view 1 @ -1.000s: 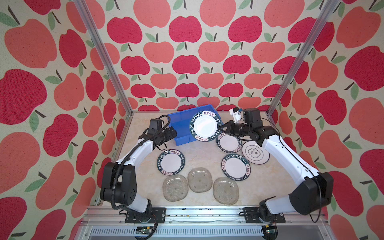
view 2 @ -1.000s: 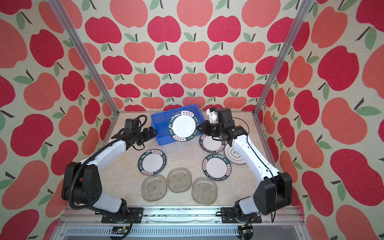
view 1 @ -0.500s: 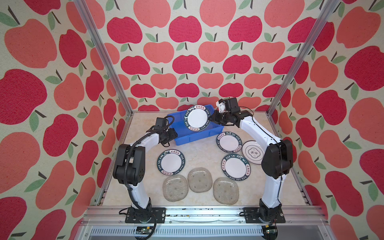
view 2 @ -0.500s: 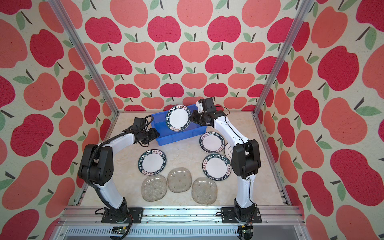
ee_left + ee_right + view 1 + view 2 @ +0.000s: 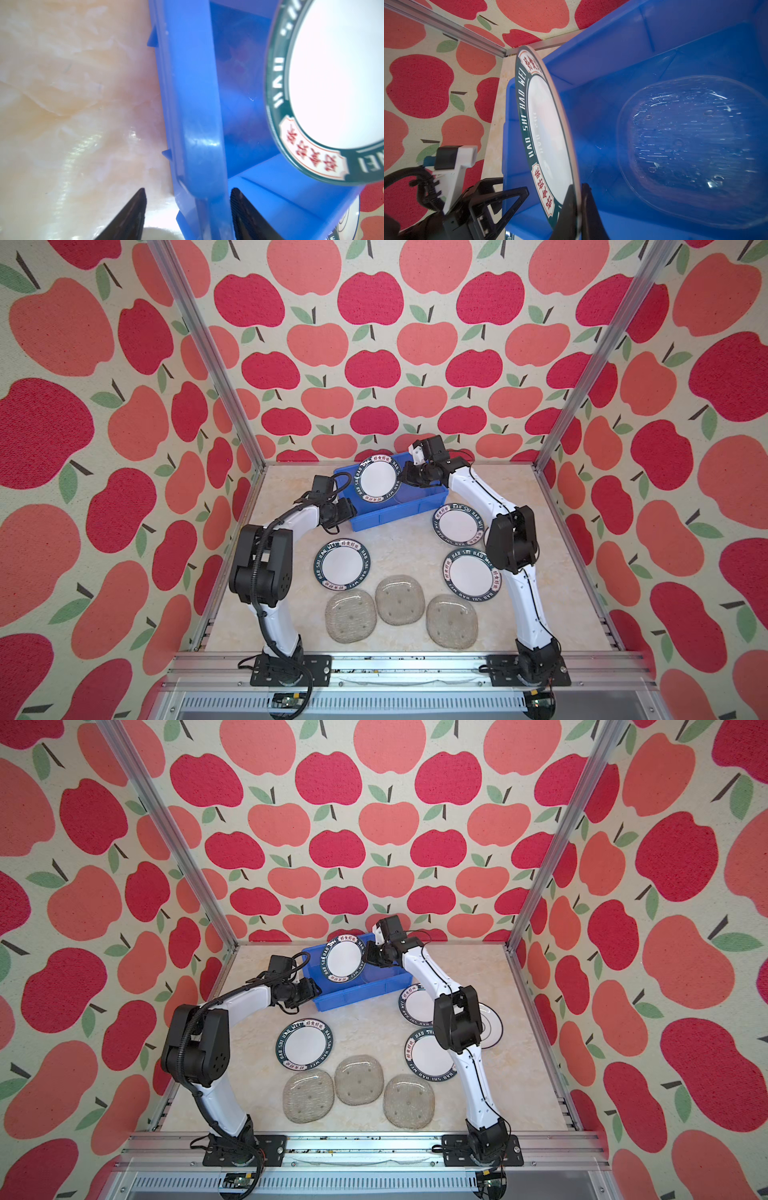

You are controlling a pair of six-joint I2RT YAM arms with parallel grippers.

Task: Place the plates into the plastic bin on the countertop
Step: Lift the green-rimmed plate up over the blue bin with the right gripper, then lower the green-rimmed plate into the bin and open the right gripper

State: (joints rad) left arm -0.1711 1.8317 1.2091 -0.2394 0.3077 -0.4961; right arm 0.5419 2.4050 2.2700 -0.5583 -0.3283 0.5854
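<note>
right wrist view alone resolves a clear ribbed glass plate (image 5: 691,145) flat in the plastic bin (image 5: 612,52), beyond the right gripper (image 5: 578,187), clamped on a round green-rimmed plate (image 5: 548,128). left gripper (image 5: 187,189): apart, astride the bin rim.

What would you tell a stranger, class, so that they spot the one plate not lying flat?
Find the blue bin at the back of the countertop. Over its left part, a round green-rimmed plate stands tilted on edge, its rim pinched by the right pincer. The other green-rimmed plates lie flat on the countertop; only this one is lifted.
</note>
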